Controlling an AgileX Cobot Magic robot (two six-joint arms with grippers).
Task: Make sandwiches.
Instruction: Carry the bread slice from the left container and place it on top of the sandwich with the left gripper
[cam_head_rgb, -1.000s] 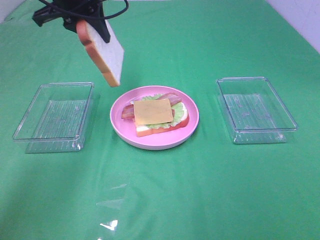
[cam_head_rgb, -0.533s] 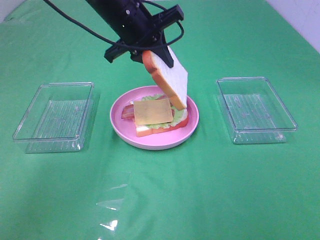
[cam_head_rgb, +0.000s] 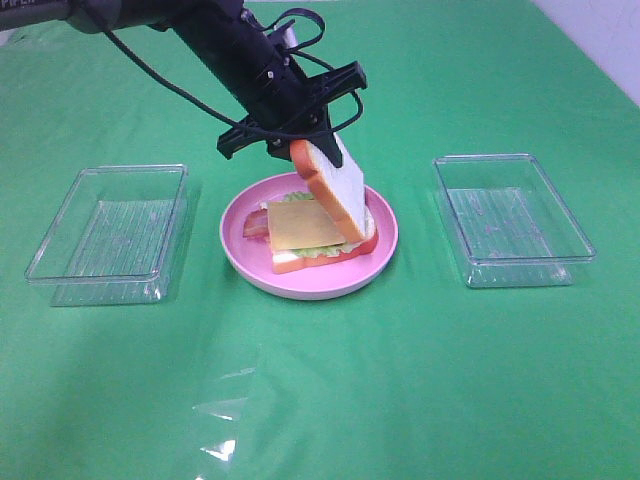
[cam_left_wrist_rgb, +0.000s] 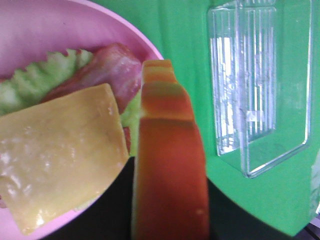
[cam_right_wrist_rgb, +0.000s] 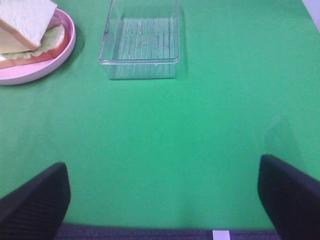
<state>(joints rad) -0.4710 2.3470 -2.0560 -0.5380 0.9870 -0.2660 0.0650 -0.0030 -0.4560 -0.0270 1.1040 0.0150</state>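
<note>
- Left end effector (cam_head_rgb: 318, 158) clamped on top bread slice (cam_head_rgb: 335, 190); it has swung from behind and left of the plate down onto the cheese (cam_head_rgb: 303, 224), tilted. Capping nearly done.
- Sandwich stack sits on pink plate (cam_head_rgb: 300, 282).
- Right end effector (cam_right_wrist_rgb: 165, 200) apart, idle.
- Partial lettering on arm, unreadable.

Pink plate (cam_head_rgb: 300, 285), yellow cheese (cam_head_rgb: 300, 224), white bread slice (cam_head_rgb: 335, 192) with orange-brown crust, green tablecloth (cam_head_rgb: 400, 380), clear ribbed trays (cam_head_rgb: 510, 220)

The high camera looks down the green desk (cam_head_rgb: 400, 400) from its near edge. The left wrist view sits close above the pink plate (cam_left_wrist_rgb: 30, 25); the right wrist view, farther back, shares it at ten o'clock.
</note>
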